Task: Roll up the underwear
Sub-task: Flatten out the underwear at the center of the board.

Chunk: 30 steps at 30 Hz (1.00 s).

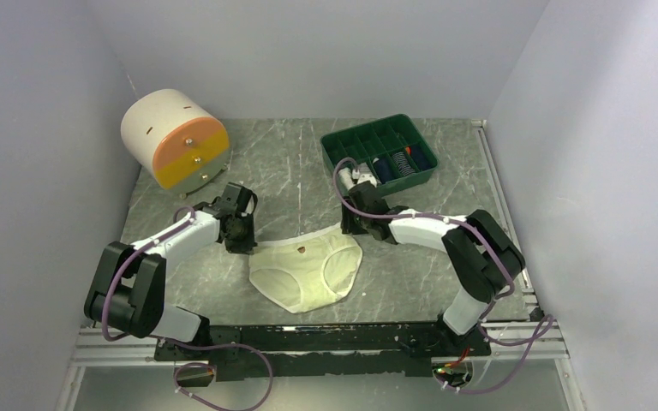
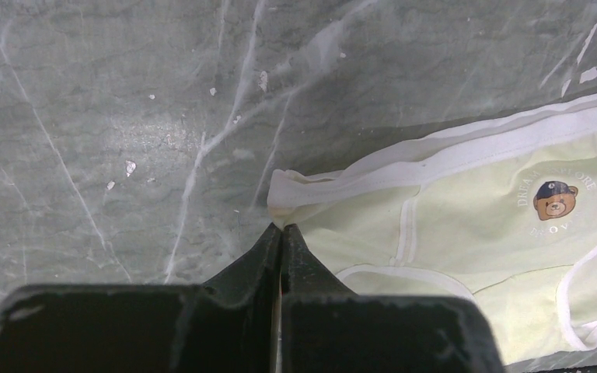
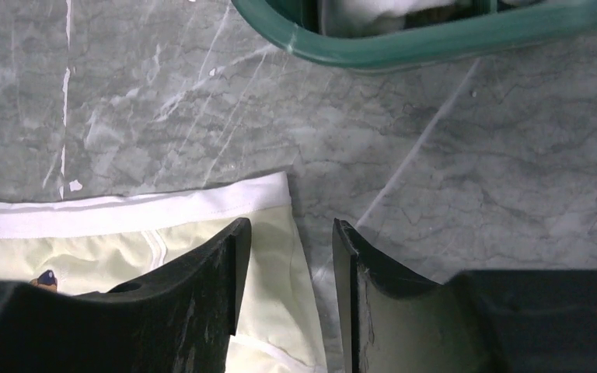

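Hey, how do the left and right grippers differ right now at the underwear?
The left gripper is shut; the right gripper is open. The left gripper's tips meet one waistband corner of the underwear; the right gripper straddles the opposite corner's edge. Both sit low at the waistband.

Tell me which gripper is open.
The right gripper, jaws apart over one waistband corner of the underwear; the left gripper is pinched shut on the other corner.
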Each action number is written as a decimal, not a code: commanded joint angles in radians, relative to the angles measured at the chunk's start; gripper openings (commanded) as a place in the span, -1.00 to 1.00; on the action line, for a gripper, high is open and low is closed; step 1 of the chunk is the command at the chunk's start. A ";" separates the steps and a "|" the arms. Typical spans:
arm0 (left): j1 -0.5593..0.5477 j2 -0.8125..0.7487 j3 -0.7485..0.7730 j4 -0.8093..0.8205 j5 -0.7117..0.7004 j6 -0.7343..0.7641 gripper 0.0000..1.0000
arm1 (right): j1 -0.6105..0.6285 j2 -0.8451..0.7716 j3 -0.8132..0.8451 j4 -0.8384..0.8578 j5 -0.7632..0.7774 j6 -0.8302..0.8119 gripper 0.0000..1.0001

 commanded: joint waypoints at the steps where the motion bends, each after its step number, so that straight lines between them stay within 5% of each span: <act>1: 0.005 0.004 0.024 0.008 0.010 0.020 -0.90 | 0.004 0.059 0.061 0.003 0.008 -0.038 -0.08; 6: 0.005 0.017 0.026 0.021 0.024 0.017 -0.90 | 0.039 0.108 0.079 -0.021 0.018 -0.044 -0.13; 10: 0.010 0.034 0.035 0.031 0.022 0.015 -0.90 | 0.041 0.113 0.087 -0.058 0.132 -0.011 -0.79; 14: 0.013 0.053 0.073 0.036 0.020 0.023 -0.90 | 0.041 0.017 0.065 -0.075 0.222 0.031 -1.00; 22: 0.015 0.132 0.198 0.058 0.039 0.075 -0.90 | -0.007 -0.073 0.032 -0.080 0.256 0.053 -1.00; 24: 0.016 0.175 0.234 0.040 0.033 0.086 -0.90 | -0.020 -0.018 0.081 -0.118 0.206 0.037 -0.76; 26: 0.016 0.219 0.270 -0.001 0.007 0.086 -0.71 | -0.021 0.023 0.125 -0.171 0.185 0.034 -0.57; 28: 0.017 0.233 0.283 -0.021 -0.043 0.083 -0.26 | -0.022 0.027 0.141 -0.201 0.180 0.037 -0.33; 30: 0.017 0.215 0.282 -0.029 -0.054 0.072 0.00 | -0.021 0.001 0.150 -0.226 0.181 0.039 -0.24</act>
